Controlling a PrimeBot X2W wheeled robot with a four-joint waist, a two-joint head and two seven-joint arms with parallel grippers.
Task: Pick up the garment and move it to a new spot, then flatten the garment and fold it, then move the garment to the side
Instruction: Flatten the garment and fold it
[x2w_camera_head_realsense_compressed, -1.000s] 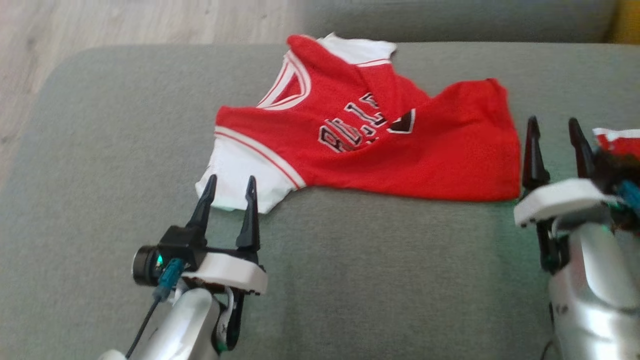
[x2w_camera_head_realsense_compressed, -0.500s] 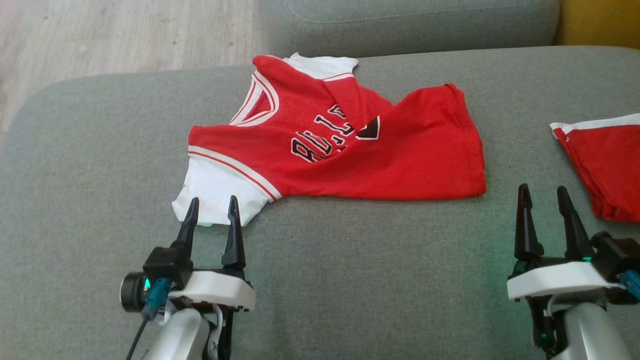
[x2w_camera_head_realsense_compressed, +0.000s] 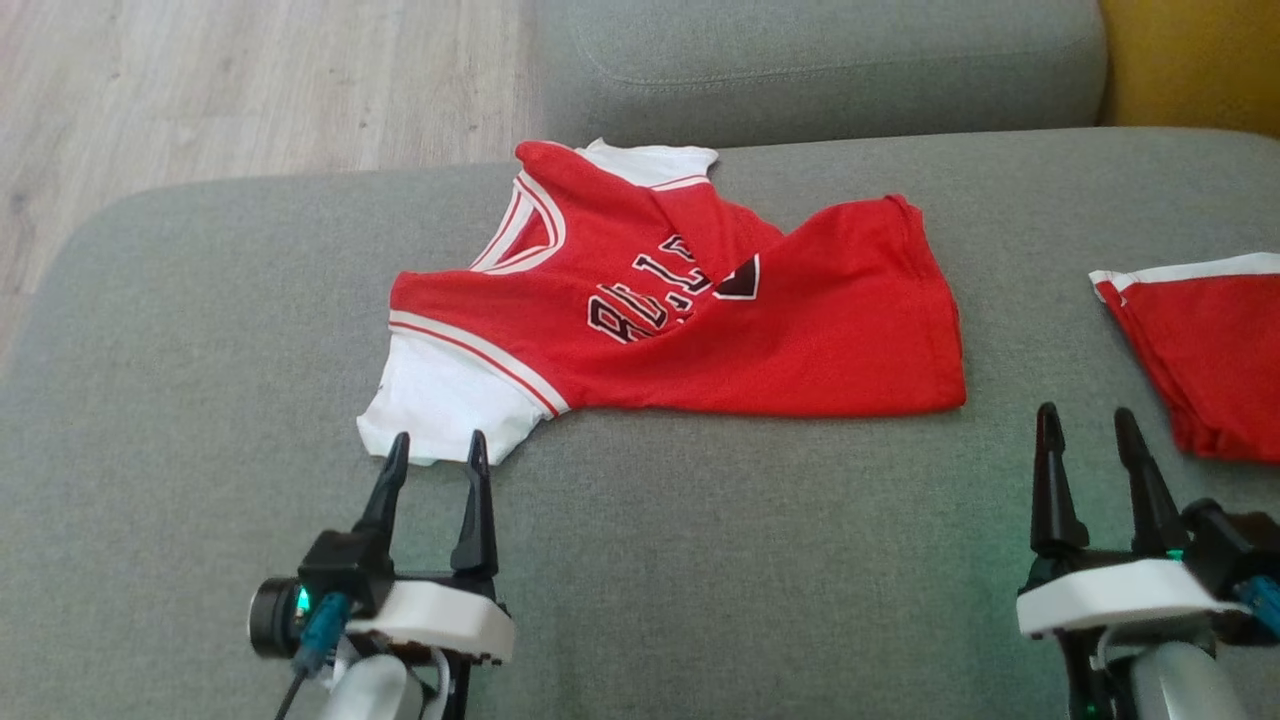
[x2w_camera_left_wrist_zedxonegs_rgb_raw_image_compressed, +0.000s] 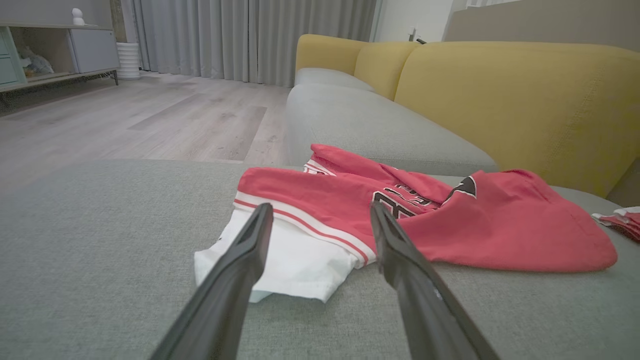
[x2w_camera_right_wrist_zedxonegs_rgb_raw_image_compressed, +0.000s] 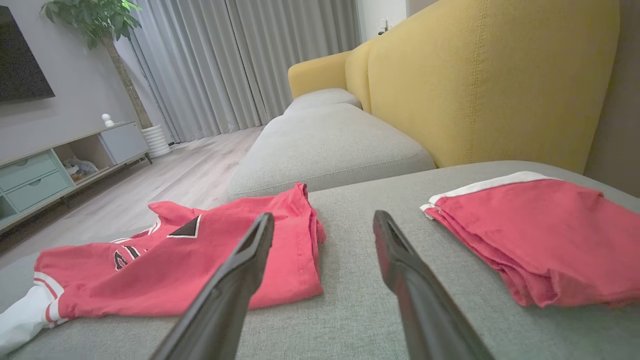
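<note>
- The left gripper (x2w_camera_head_realsense_compressed: 438, 443) is recorded with jaws spread wide and nothing held. Its fingertips are seen at the near edge of the red basketball jersey (x2w_camera_head_realsense_compressed: 700, 340), at the white sleeve (x2w_camera_head_realsense_compressed: 440, 400). Contact cannot be confirmed.
- The right gripper (x2w_camera_head_realsense_compressed: 1085, 415) is likewise spread and empty. It is placed nearer than the jersey's hem corner (x2w_camera_head_realsense_compressed: 950, 398) and to the right of it, apart from the cloth.
- The jersey is laid rumpled on the grey seat cushion (x2w_camera_head_realsense_compressed: 700, 560), neck to the left and hem to the right. A diagonal fold is noted across the chest lettering.
- Handling, as judged: the cloth is taken to be light, limp and not fragile, so sagging and bunching from a single pinch are expected. A hold is best taken at the near sleeve seam and the near hem corner together, so that the cloth is lifted spread.
- To the right of the jersey, well apart, a folded red garment (x2w_camera_head_realsense_compressed: 1210, 340) with white trim is noted.
- Beyond the jersey, a further grey sofa section (x2w_camera_head_realsense_compressed: 820, 70) and a wooden floor (x2w_camera_head_realsense_compressed: 250, 80) are noted.
</note>
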